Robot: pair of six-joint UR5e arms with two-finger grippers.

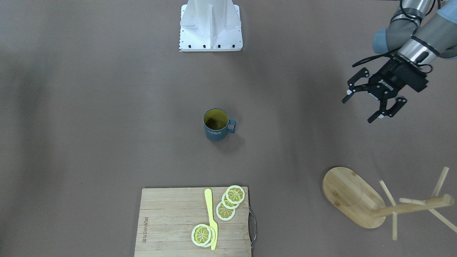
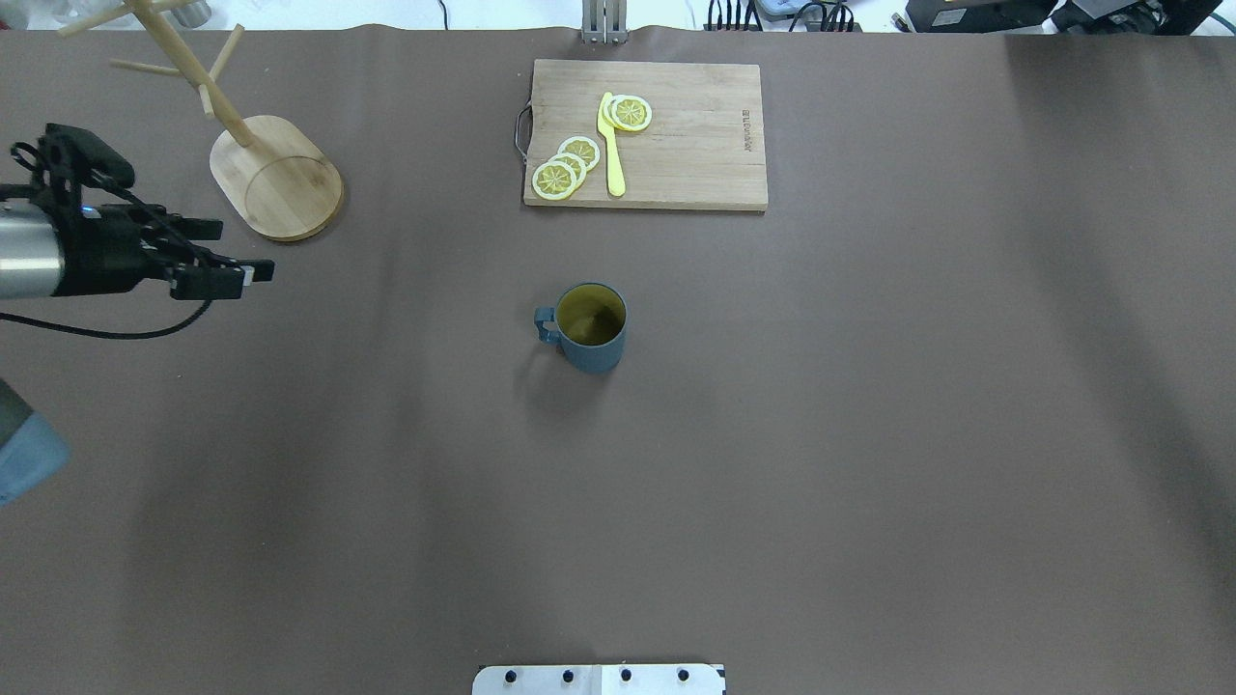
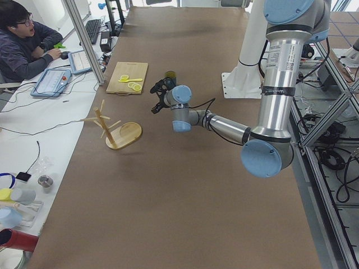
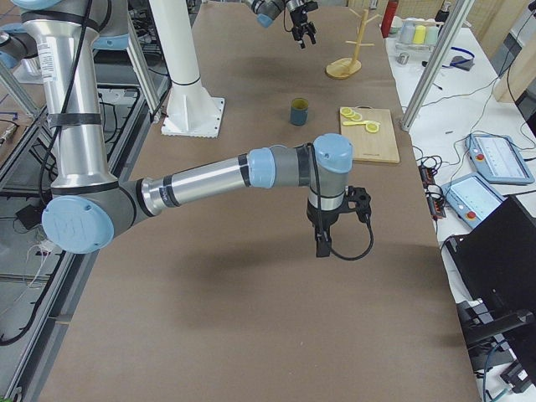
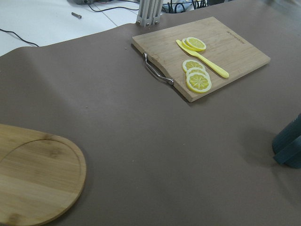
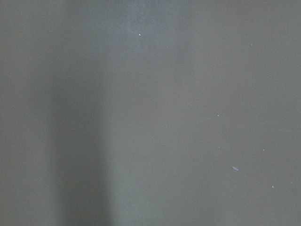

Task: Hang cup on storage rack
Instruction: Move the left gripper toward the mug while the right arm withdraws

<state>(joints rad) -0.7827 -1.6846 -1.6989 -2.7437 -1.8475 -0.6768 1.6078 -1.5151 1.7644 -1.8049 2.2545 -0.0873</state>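
Observation:
The dark teal cup (image 1: 216, 125) with a yellow inside stands upright mid-table, its handle pointing toward the robot's left; it also shows in the overhead view (image 2: 590, 328) and at the right edge of the left wrist view (image 5: 289, 148). The bamboo storage rack (image 1: 351, 196) stands upright at the far left corner (image 2: 278, 179), and no cup hangs on its pegs. My left gripper (image 1: 358, 110) is open and empty, held above the table beside the rack and well left of the cup (image 2: 237, 253). My right gripper (image 4: 322, 244) shows only in the exterior right view; it is open and empty.
A wooden cutting board (image 1: 171, 221) with lemon slices (image 1: 228, 201) and a yellow knife (image 1: 211, 221) lies at the far middle edge. The robot's white base (image 1: 210, 28) is at the near edge. An operator (image 3: 25, 42) sits beyond the far edge.

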